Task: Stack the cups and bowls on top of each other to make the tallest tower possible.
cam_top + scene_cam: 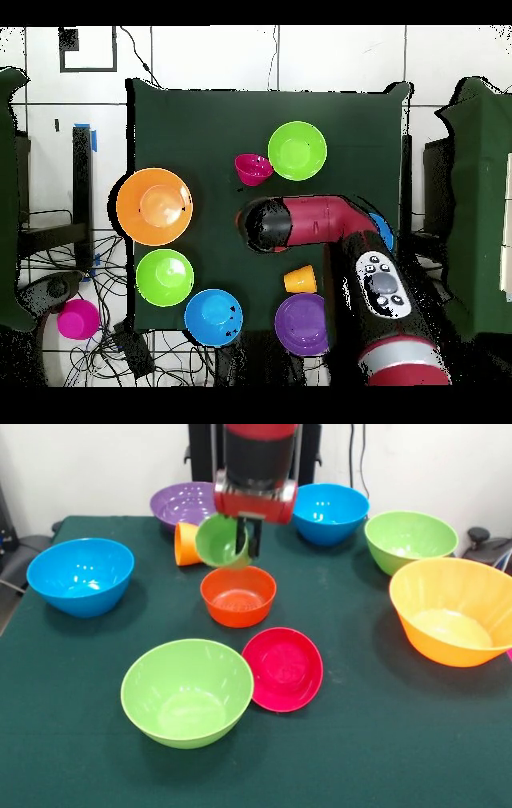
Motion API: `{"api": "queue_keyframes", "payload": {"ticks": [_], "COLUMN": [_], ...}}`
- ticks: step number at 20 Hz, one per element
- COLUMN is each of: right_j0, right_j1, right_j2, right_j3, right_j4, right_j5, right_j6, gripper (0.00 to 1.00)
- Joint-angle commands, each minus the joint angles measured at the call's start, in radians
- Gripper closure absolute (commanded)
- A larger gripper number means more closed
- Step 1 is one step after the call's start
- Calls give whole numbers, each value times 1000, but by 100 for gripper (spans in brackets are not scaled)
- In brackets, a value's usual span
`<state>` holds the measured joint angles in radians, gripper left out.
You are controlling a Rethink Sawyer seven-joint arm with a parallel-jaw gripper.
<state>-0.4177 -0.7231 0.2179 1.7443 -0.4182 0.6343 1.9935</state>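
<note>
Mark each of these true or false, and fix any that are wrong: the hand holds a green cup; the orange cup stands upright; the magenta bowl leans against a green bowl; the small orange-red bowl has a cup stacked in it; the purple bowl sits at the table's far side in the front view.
1. The hand holds the light green cup. True.
2. The orange cup stands upright. False: it lies on its side.
3. The magenta bowl leans against the near green bowl. True.
4. The small orange-red bowl has a cup stacked in it. False: it is empty; the green cup hangs above it.
5. The purple bowl sits at the far side. True.
</note>
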Motion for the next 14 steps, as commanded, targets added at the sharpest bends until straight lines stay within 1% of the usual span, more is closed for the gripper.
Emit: {"api": "queue_keyframes", "payload": {"ticks": [1, 2, 4, 6, 7, 9, 11, 12, 13, 14], "right_j0": [156, 167, 195, 232, 261, 340, 441, 502, 547, 595], "right_j1": [-190, -187, -157, -96, -53, 44, 153, 213, 263, 322], "right_j2": [-131, -144, -180, -229, -264, -363, -492, -569, -629, -695], "right_j3": [59, 67, 71, 67, 56, 29, -2, -18, -18, -14], "right_j4": [-76, -74, -71, -81, -95, -119, -109, -91, -44, 18], "right_j5": [75, 56, -8, -108, -170, -290, -395, -442, -469, -523], "right_j6": [136, 151, 196, 262, 305, 410, 535, 606, 669, 734], "gripper": [100, 100, 100, 100, 100, 100, 100, 100, 100, 100]}}
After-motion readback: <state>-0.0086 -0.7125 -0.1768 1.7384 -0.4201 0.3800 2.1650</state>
